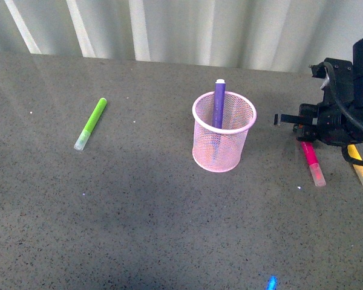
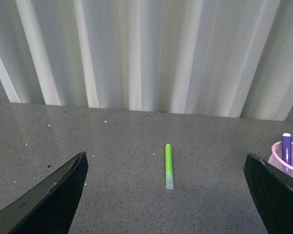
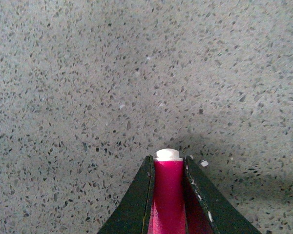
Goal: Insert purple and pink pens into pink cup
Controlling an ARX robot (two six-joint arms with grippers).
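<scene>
Right gripper (image 3: 168,160): jaws closed against both sides of the pink pen (image 3: 168,200), whose white butt end pokes just past the fingertips. In the front view it sits at the far right of the table (image 1: 139,229). The pen's frosted cap points toward the near edge. Whether the pen rests on the surface or is raised cannot be told.

Yellow marker (image 1: 361,171): lying just right of the pink pen, roughly parallel to it, far end hidden under the gripper.

Pink cup (image 1: 221,156): upright mesh holder at table centre, left of the right gripper and apart from it.

Purple pen (image 1: 218,104): standing inside the pink cup, white end up, top above the rim.

Green marker (image 1: 91,124): lying flat, well left of the cup.

Left gripper (image 2: 165,161): jaws spread wide, nothing between them, over the left part of the table.
</scene>
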